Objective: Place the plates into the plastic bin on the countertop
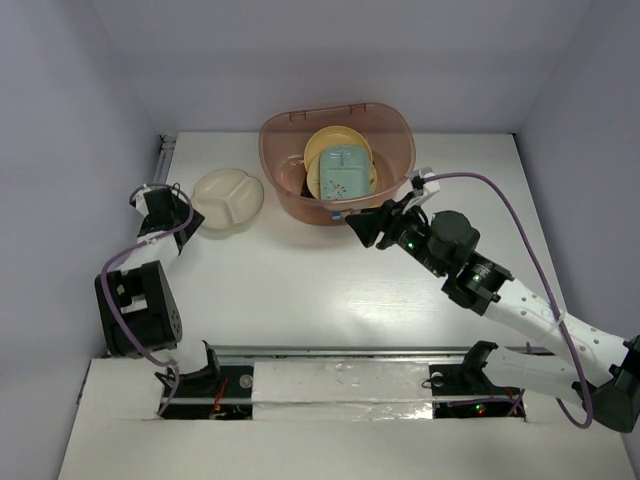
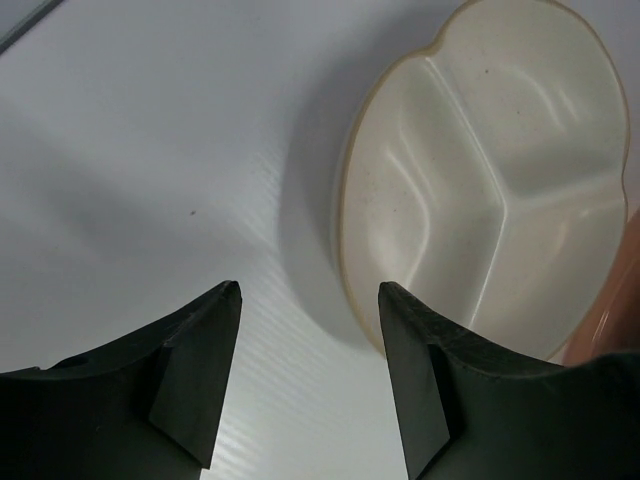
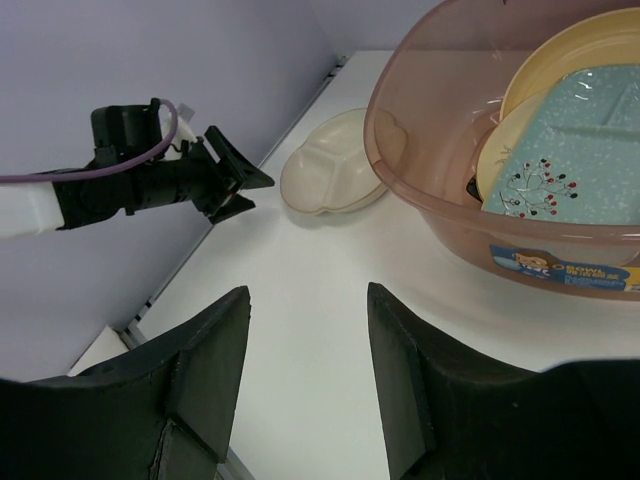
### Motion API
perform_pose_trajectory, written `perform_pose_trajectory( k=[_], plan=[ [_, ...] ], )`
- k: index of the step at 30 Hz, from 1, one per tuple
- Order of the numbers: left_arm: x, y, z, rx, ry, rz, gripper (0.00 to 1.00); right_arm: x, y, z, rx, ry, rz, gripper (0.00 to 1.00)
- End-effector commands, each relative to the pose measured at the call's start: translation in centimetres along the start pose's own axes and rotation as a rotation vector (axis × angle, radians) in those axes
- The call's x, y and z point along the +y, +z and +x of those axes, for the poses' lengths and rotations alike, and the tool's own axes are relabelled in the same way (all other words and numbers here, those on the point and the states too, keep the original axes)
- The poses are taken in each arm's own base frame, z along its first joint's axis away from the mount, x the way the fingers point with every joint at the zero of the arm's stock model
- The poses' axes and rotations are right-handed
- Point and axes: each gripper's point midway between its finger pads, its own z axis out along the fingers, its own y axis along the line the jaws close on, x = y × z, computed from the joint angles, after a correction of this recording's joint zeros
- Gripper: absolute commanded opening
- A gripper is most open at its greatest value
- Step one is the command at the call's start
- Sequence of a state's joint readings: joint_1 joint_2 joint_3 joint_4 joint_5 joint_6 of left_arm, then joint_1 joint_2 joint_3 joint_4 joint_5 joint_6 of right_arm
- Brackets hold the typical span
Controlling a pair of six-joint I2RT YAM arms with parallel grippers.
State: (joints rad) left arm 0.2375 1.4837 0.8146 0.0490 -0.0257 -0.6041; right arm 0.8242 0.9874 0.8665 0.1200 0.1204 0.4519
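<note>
Left gripper (image 2: 310,295): mine, jaws apart, empty, just beside the cream divided plate (image 2: 490,180).
Right gripper (image 3: 308,300): jaws apart, empty, near the plastic bin (image 3: 430,190).
Plates on countertop (image 1: 300,290): one.
Plates in bin: four showing, mint-green plate (image 3: 580,150) topmost.

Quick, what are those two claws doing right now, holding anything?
Left gripper: open, empty, close to the cream divided plate.
Right gripper: open, empty, near the plastic bin.
</note>
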Motion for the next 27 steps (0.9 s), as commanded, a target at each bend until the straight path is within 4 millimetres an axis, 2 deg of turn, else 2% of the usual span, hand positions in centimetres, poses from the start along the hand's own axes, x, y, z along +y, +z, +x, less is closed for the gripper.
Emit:
perform_pose_trajectory(
  k=[1,3,6,9,15,16,18,19,20,23,27],
  plan=[
    [-3.4,1.1,-2.2,-0.045,-0.052,0.118,0.55,0.3,-0.1,-1.0,-0.045,0.002,-0.015,0.56],
    [-4.3,1.9,-2.2,-0.024,-0.07,0.148,0.55,0.2,0.2,-0.7,-0.035,-0.001,-0.011,0.56],
    [-4.5,3.9,-1.3,0.018,-0.09,0.148,0.55,0.1,0.5,-0.4,-0.025,-0.002,-0.006,0.56],
    [-4.2,5.1,-0.7,0.043,-0.088,0.128,0.52,-0.1,0.7,-0.1,-0.019,-0.003,0.002,0.56],
    [-3.9,6.7,0.5,0.078,-0.115,0.127,0.38,-0.2,1.1,0.4,-0.006,-0.003,0.002,0.55],
    [-3.9,6.9,0.5,0.077,-0.118,0.128,0.3,-0.2,1.1,0.4,-0.003,-0.004,0.001,0.55],
    [-4.0,7.2,0.8,0.085,-0.129,0.131,0.2,-0.2,1.2,0.5,-0.003,-0.002,0.001,0.55],
    [-4.1,7.3,0.8,0.081,-0.132,0.141,0.08,-0.3,1.1,0.5,-0.004,-0.002,0.005,0.54],
    [-4.1,7.2,0.8,0.084,-0.142,0.141,0.01,-0.2,1.1,0.4,-0.007,0.0,0.005,0.54],
    [-3.8,7.1,0.4,0.078,-0.142,0.135,0.0,-0.4,1.0,0.3,-0.014,0.0,0.015,0.54],
    [-4.0,5.6,-1.7,0.038,-0.136,0.155,0.0,-1.0,0.8,-0.2,-0.032,-0.007,0.047,0.54]
  ],
)
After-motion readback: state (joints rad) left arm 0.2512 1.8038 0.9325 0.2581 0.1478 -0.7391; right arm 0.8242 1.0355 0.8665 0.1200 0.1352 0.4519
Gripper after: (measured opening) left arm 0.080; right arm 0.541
